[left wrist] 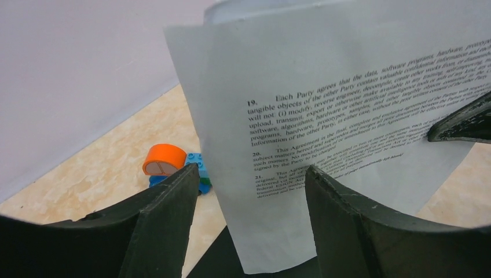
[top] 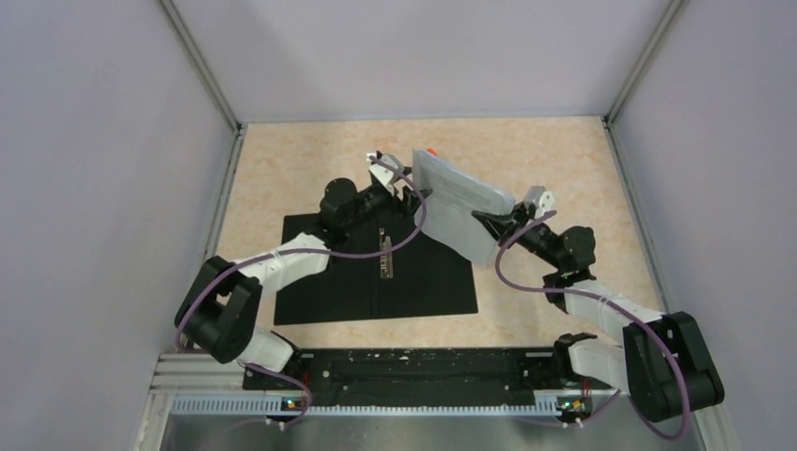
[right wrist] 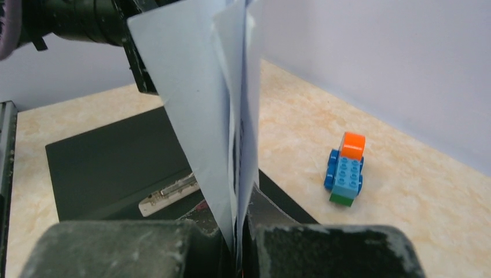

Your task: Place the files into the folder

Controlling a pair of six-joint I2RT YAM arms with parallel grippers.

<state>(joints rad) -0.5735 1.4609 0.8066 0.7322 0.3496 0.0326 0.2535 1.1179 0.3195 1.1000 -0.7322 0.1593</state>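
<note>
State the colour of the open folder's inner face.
Black; the folder shows best in the top external view.

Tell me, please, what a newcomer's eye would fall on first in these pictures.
Printed papers stand raised on edge, pinched by the right tool, in the middle of the scene. Beside them the black folder lies open and flat, and an orange-and-blue toy truck sits behind them.
</note>
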